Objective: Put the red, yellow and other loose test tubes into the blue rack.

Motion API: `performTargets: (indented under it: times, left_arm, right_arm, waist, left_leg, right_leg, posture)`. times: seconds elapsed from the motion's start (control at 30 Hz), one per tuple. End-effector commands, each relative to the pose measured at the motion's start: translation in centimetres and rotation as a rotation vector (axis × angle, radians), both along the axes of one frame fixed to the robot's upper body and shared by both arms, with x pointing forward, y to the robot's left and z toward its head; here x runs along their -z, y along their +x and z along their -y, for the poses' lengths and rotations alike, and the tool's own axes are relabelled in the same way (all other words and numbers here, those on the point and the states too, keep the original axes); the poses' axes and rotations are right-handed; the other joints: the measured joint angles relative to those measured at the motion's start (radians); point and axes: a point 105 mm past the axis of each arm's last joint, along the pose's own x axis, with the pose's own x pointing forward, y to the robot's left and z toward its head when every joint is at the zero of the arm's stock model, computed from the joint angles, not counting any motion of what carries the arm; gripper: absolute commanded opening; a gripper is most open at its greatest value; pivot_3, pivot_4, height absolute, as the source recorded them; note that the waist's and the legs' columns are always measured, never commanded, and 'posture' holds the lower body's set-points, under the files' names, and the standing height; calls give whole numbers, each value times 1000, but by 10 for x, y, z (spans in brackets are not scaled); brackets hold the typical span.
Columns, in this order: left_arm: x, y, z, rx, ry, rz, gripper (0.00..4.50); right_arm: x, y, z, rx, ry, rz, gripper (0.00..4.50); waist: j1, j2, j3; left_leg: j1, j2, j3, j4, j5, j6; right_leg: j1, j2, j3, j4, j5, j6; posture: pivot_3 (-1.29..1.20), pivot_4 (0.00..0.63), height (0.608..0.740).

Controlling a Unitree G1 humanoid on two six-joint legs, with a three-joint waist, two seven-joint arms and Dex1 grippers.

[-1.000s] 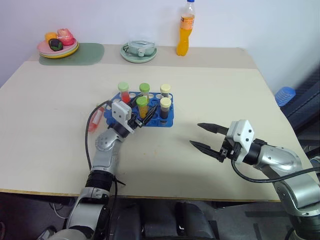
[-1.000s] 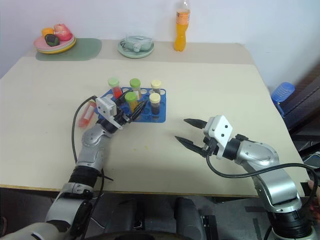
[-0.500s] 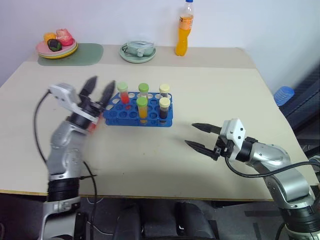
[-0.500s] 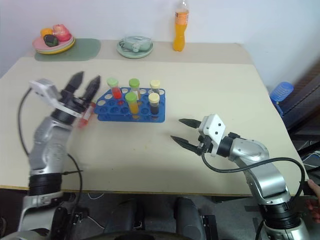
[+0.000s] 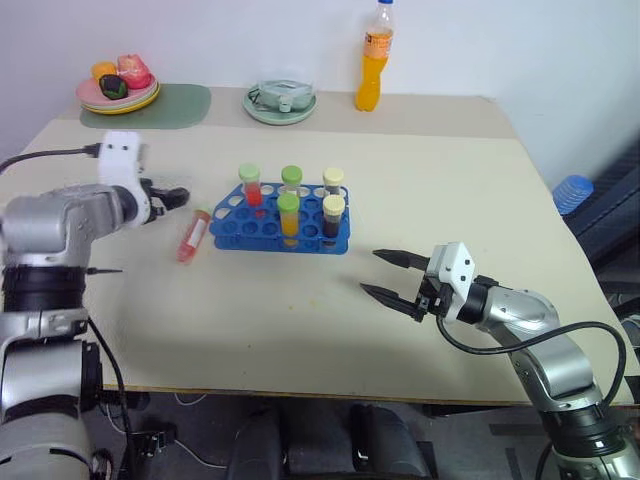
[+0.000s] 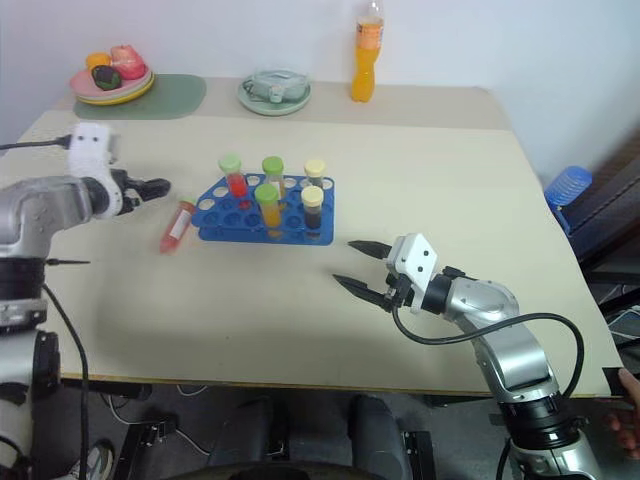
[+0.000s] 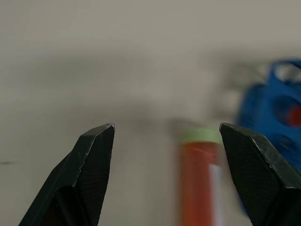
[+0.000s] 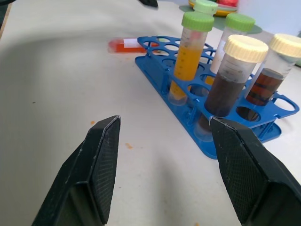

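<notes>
The blue rack (image 5: 276, 232) sits mid-table with several capped tubes upright in it, among them a red one (image 5: 250, 187), an orange-yellow one (image 5: 289, 214) and a dark brown one (image 5: 332, 218). One loose test tube (image 5: 191, 236) with red liquid lies flat on the table just left of the rack; its green cap (image 7: 201, 136) points toward the far side. My left gripper (image 5: 172, 197) hovers open and empty to the left of this tube. Between its fingertips the left wrist view shows the tube (image 7: 198, 183). My right gripper (image 5: 372, 272) is open and empty, low over the table, right of and nearer than the rack.
Along the far edge stand a tall orange drink bottle (image 5: 372, 58), a round pale green dish (image 5: 281, 103) and a plate of fruit (image 5: 118, 86) on a green mat. A blue object (image 5: 570, 190) lies beyond the table's right edge.
My left arm has swung left, from the orange-yellow tube in the rack to beside the lying red tube, its gripper open and empty. The right gripper has hardly shifted.
</notes>
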Motion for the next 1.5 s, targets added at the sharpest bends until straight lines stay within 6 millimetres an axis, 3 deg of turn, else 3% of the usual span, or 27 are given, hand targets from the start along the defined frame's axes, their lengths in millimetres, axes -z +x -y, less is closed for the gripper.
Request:
performTargets:
  times: [0.03, 0.77, 0.87, 1.0, 1.07, 1.3, 1.4, 1.5]
  left_arm:
    - [2, 2, 2, 11, -16, -72, 3645]
    - [38, 7, 17, -30, -39, -343, 3645]
    - [40, 7, 16, -41, -35, -349, 2832]
    - [46, 3, 14, -67, -40, -376, 959]
    - [46, 2, 13, -72, -42, -376, 758]
    - [32, -10, -2, -116, -91, -314, 758]
    - [10, -12, -9, -134, -136, -169, 758]
    - [-29, -8, -14, -71, -33, 229, 758]
  right_arm:
    - [-8, -1, 1, 9, 10, 46, 3089]
    - [-9, -13, 9, 22, -7, 51, 3089]
    - [-9, -13, 9, 21, -7, 51, 3089]
    - [-9, -12, 8, 16, -8, 49, 3089]
    - [-9, -12, 8, 13, -8, 48, 3089]
    - [-8, -9, 6, -9, -12, 42, 3089]
    - [-8, -7, 6, -21, -14, 39, 3089]
    - [-7, -6, 6, -33, -15, 34, 3089]
  waist:
    - [-8, 0, 0]
    - [-6, 0, 0]
    - [-3, 0, 0]
    - [-3, -1, 0]
    - [-3, -1, 0]
    - [-19, -1, 0]
    - [-23, -2, 1]
    - [-22, -2, 1]
  left_leg:
    - [0, 0, 0, 0, 0, 0]
    - [0, 0, -1, 0, 1, -1]
    - [0, 0, -1, 0, 1, -1]
    - [0, 0, -1, 0, 1, -1]
    - [0, 0, -1, 0, 1, -1]
    - [0, 0, -1, 0, 1, -1]
    - [0, 1, -1, 0, 1, -2]
    - [0, 1, -1, 0, 1, -2]
  right_leg:
    - [0, 0, 0, 0, 0, 0]
    - [0, 0, 0, 0, 0, 0]
    - [0, 0, 0, 0, 0, 0]
    - [0, 0, 0, 0, 0, 0]
    - [0, 0, 0, 0, 0, 0]
    - [0, 0, 0, 1, 0, 0]
    - [-1, 0, 0, 2, 0, 0]
    - [-1, 0, 1, 2, 0, 0]
  posture:
    - [0, 150, 740]
    - [0, 150, 740]
    - [0, 150, 740]
    - [0, 150, 740]
    - [0, 150, 740]
    - [0, 150, 740]
    - [0, 150, 740]
    - [0, 150, 740]
